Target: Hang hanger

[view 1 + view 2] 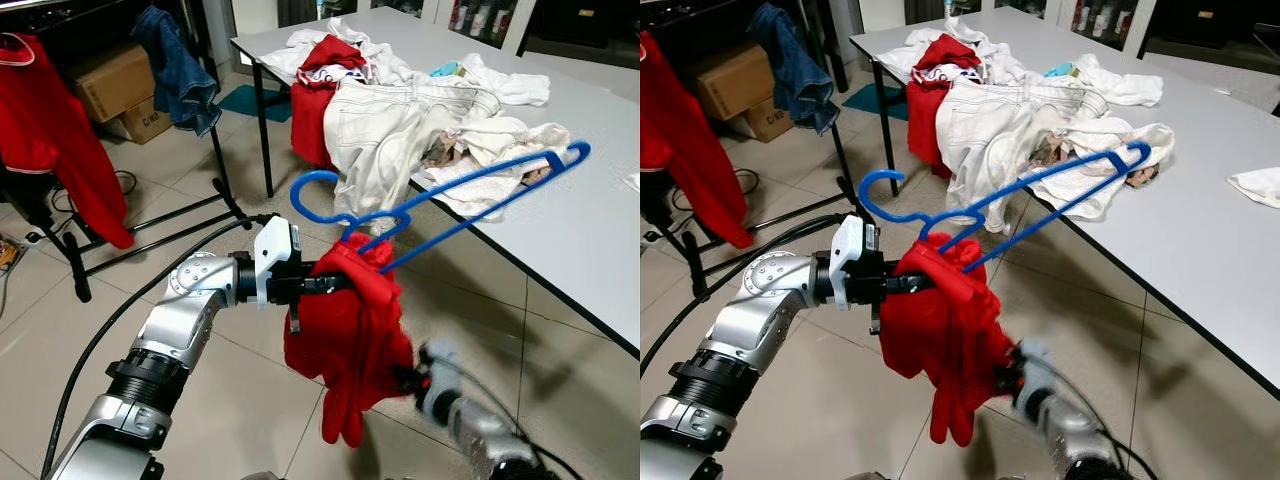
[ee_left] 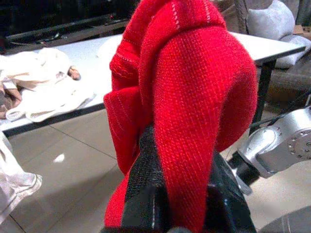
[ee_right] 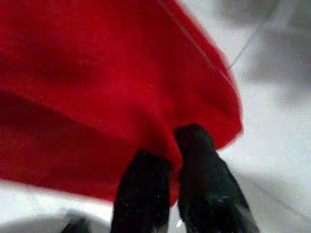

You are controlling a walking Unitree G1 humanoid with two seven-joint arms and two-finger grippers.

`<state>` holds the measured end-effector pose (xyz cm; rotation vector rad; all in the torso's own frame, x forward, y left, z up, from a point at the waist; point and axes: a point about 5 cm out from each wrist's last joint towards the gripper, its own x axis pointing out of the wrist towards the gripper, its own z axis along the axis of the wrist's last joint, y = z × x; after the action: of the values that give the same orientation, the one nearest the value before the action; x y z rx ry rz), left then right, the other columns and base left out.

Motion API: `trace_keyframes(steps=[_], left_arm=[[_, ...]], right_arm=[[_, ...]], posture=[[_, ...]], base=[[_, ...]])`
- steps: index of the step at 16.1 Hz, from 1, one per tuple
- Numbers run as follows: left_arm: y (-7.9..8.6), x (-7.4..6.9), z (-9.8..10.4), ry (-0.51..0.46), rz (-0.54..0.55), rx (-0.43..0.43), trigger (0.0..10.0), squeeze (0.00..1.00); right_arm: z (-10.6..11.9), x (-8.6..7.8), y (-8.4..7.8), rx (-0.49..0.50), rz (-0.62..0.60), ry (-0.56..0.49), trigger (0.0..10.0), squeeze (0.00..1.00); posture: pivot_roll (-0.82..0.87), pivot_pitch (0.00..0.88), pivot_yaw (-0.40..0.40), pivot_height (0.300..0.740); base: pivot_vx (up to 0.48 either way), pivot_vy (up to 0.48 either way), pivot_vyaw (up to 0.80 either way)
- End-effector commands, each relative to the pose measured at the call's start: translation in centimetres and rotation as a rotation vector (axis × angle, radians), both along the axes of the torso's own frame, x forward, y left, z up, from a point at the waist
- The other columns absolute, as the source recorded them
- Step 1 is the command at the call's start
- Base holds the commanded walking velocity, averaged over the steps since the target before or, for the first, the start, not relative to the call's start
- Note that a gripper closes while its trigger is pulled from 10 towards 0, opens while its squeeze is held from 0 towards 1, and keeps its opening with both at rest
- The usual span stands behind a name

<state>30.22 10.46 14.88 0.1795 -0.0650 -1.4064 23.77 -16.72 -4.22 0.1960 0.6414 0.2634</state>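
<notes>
A blue plastic hanger [image 1: 450, 200] sticks up and to the right out of a bunched red garment [image 1: 350, 340], its hook [image 1: 310, 195] curling toward the left. My left gripper [image 1: 335, 280] is shut on the garment's top fold, where the hanger's neck disappears. The left wrist view has red knit [image 2: 194, 97] draped over the black fingers [image 2: 146, 194]. From below right comes my right gripper [image 1: 405, 378], blurred, with its fingers [image 3: 194, 160] pinched on the garment's lower edge [image 3: 146, 97].
A grey table [image 1: 600, 230] at the right carries a heap of white and red clothes [image 1: 400, 110]. To the left stands a black clothes rack [image 1: 150, 225] with a red garment [image 1: 55, 130] and a blue denim piece [image 1: 180, 70]. Cardboard boxes [image 1: 115, 85] sit behind. Tiled floor lies below.
</notes>
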Motion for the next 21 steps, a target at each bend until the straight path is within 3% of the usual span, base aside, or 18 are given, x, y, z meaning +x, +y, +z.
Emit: trace_keyframes(steps=[1, 4, 7, 9, 13, 21], left_arm=[[0.2, 0.3, 1.0, -0.045, 0.018, -0.025, 10.0, 0.00], [0.1, 0.2, 0.9, -0.031, 0.028, -0.046, 10.0, 0.00], [-0.1, -0.5, 0.9, 0.016, 0.022, -0.094, 10.0, 0.00], [-0.2, -0.8, 0.7, 0.034, 0.015, -0.105, 10.0, 0.00], [-0.3, -3.4, -1.5, 0.138, -0.008, -0.094, 10.0, 0.00], [0.3, -5.2, -3.4, 0.215, 0.051, -0.084, 10.0, 0.00]], right_arm=[[0.8, 0.9, -0.8, -0.006, -0.067, -0.055, 0.0, 0.00], [2.6, 2.4, -2.4, -0.037, -0.170, -0.182, 0.0, 0.00], [5.8, 4.4, -3.9, -0.066, -0.268, -0.395, 0.0, 0.00], [6.6, 4.8, -4.3, -0.065, -0.294, -0.444, 0.0, 0.00], [10.7, 6.7, -6.3, -0.030, -0.408, -0.641, 0.0, 0.00], [13.7, 7.6, -8.5, -0.016, -0.490, -0.759, 0.0, 0.00]], posture=[[-0.09, 0.000, 0.024, 0.740], [-0.10, 0.000, 0.026, 0.740], [-0.10, 0.000, 0.026, 0.740], [-0.10, 0.000, 0.026, 0.740], [-0.09, 0.000, 0.034, 0.740], [-0.08, 0.000, 0.027, 0.740]], base=[[0.000, 0.000, 0.00], [0.000, 0.000, 0.00], [0.000, 0.000, 0.00], [0.000, 0.000, 0.00], [0.000, 0.000, 0.00], [0.000, 0.000, 0.00]])
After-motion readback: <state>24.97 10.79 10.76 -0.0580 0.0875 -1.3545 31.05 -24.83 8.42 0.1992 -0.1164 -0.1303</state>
